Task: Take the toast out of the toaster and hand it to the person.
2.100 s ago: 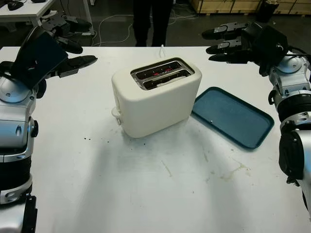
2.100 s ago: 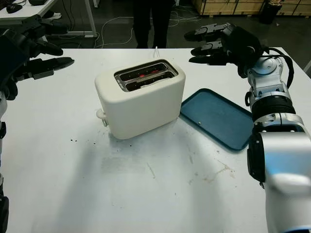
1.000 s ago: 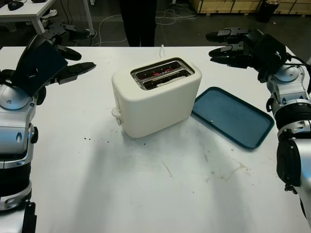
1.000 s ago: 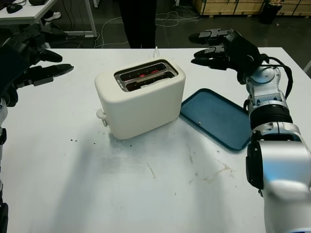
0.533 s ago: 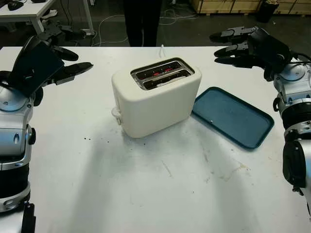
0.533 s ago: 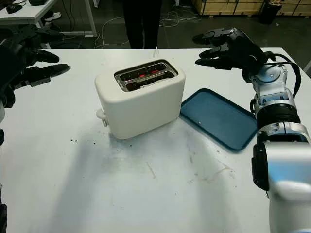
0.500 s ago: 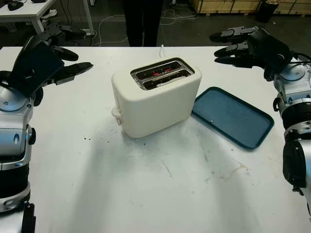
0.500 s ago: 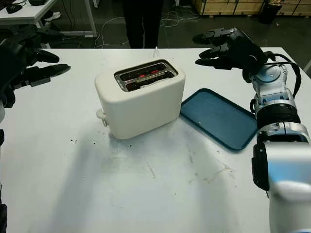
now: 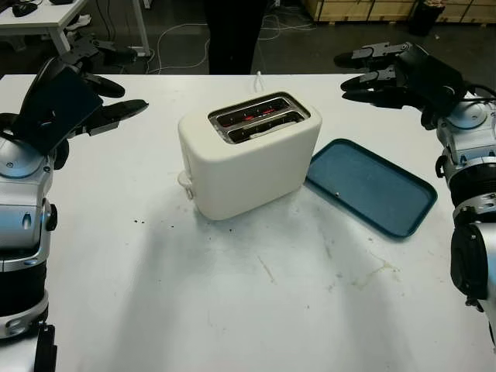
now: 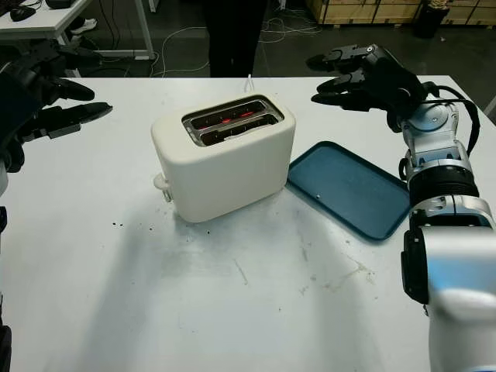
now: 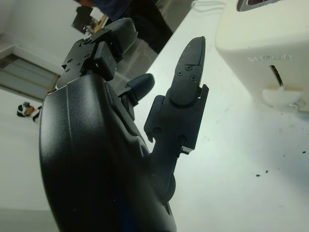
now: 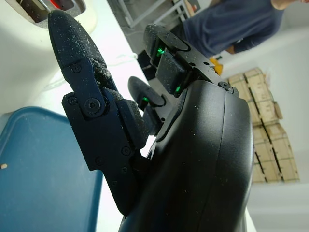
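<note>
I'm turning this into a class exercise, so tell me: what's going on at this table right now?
A humanoid robot stands at a white table with a cream toaster in the middle and a blue tray beside it. Nothing is being handled yet: the left hand is open, raised to one side of the toaster, and the right hand is open above the table's far corner, past the tray. The toaster's slots glow red inside. A person stands at the far side.

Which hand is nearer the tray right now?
The right. The right hand is open, raised over the table just beyond the tray's far edge. The left hand is open too, raised on the other side of the toaster.
</note>
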`<state>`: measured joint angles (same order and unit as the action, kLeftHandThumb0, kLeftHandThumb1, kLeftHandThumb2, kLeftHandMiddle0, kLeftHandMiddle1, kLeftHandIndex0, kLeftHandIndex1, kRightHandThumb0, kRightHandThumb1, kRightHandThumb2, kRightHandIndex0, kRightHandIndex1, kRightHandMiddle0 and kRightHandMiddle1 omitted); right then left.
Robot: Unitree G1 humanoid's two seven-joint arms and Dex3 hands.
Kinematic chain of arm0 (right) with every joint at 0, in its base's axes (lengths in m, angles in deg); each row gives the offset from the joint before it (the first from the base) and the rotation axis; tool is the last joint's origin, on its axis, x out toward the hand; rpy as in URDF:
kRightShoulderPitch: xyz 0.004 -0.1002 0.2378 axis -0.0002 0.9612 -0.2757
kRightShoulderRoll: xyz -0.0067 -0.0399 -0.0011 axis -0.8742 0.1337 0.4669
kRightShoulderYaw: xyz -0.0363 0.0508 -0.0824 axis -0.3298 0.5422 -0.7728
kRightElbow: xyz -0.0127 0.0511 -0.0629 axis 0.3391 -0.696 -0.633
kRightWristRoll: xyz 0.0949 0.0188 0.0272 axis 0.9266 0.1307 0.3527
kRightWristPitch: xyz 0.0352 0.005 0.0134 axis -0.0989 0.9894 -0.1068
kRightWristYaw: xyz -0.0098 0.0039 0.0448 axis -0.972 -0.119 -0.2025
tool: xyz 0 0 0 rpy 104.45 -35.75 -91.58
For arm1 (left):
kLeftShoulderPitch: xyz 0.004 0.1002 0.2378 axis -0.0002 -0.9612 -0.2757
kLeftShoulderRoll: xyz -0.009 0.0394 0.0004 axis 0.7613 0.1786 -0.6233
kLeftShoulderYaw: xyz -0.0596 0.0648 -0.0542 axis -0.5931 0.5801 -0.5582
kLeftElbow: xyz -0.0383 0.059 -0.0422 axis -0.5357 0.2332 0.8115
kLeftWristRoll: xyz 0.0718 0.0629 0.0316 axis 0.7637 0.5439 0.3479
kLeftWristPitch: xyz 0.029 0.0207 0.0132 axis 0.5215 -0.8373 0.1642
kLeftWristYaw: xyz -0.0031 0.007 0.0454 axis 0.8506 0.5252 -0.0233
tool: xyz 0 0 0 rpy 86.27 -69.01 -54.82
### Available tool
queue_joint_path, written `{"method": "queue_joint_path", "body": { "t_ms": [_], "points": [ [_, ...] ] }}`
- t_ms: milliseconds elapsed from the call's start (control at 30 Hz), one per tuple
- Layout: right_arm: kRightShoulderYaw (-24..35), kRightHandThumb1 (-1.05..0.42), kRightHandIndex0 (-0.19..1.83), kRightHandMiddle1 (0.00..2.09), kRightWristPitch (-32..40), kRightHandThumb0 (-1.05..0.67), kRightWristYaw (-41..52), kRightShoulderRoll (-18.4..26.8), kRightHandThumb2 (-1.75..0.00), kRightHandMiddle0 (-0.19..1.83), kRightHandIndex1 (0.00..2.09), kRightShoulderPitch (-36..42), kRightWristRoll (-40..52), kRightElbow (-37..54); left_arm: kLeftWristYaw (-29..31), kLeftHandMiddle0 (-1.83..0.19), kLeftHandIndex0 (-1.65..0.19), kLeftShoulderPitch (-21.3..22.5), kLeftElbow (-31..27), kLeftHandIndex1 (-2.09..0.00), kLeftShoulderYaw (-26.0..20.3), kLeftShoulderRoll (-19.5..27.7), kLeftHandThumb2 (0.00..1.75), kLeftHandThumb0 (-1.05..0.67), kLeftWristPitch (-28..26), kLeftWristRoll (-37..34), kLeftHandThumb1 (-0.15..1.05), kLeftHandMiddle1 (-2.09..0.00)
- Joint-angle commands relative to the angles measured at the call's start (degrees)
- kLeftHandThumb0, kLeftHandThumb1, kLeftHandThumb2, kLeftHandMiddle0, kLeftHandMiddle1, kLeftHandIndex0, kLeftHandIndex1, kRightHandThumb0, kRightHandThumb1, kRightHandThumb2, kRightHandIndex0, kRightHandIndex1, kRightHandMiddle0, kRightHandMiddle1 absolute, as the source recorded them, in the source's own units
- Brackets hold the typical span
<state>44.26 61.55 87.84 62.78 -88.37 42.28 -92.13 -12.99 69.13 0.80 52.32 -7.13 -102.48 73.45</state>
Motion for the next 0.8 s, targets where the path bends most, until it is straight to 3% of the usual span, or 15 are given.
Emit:
{"method": "queue_joint_path", "body": {
  "t_ms": [0,767],
  "points": [
    [0.44,-0.82,0.69,0.0,-0.32,-0.87,-0.08,-0.37,0.0,0.72,0.32,0.21,0.83,-0.53,0.02,-0.07,-0.17,0.47,-0.01,-0.81,-0.12,0.51,0.04,-0.36,-0.59,0.01,0.9,-1.29],
    [0.77,-0.81,0.66,0.01,0.03,-0.87,0.76,-0.37,0.0,0.73,0.39,-0.06,1.33,-0.57,-0.02,-0.07,-0.17,0.8,-0.32,-0.8,0.17,0.62,0.02,-0.34,-1.24,0.18,0.91,-1.27]
  ]
}}
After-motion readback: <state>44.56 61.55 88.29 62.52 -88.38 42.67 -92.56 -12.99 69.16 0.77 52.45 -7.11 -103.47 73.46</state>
